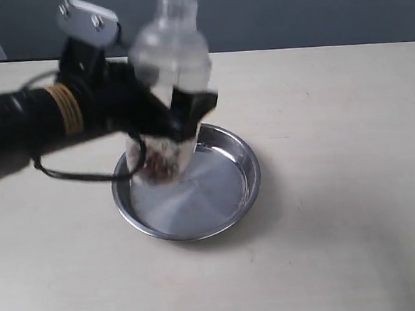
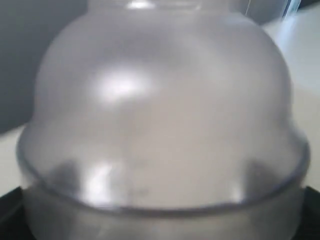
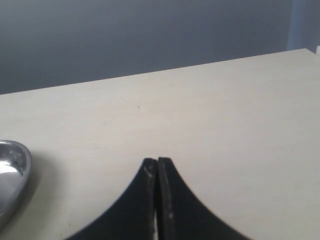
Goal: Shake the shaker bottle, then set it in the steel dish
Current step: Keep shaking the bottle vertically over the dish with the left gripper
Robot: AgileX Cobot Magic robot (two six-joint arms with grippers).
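Observation:
The shaker bottle (image 1: 169,94) is held upright above the steel dish (image 1: 217,190), blurred by motion, with brown beans near its base. My left gripper (image 1: 173,115) reaches in from the left and is shut on the bottle's body. Up close, the frosted dome of the shaker bottle (image 2: 160,115) fills the left wrist view and hides all but the edges of the fingers. My right gripper (image 3: 158,162) is shut with nothing in it, well above the bare table; the rim of the steel dish (image 3: 15,175) shows at that view's edge. The right arm is out of the exterior view.
The pale wooden table (image 1: 333,118) spreads around the dish, with a dark grey wall (image 1: 290,11) behind its far edge. A black cable (image 1: 73,175) hangs from the left arm just over the table.

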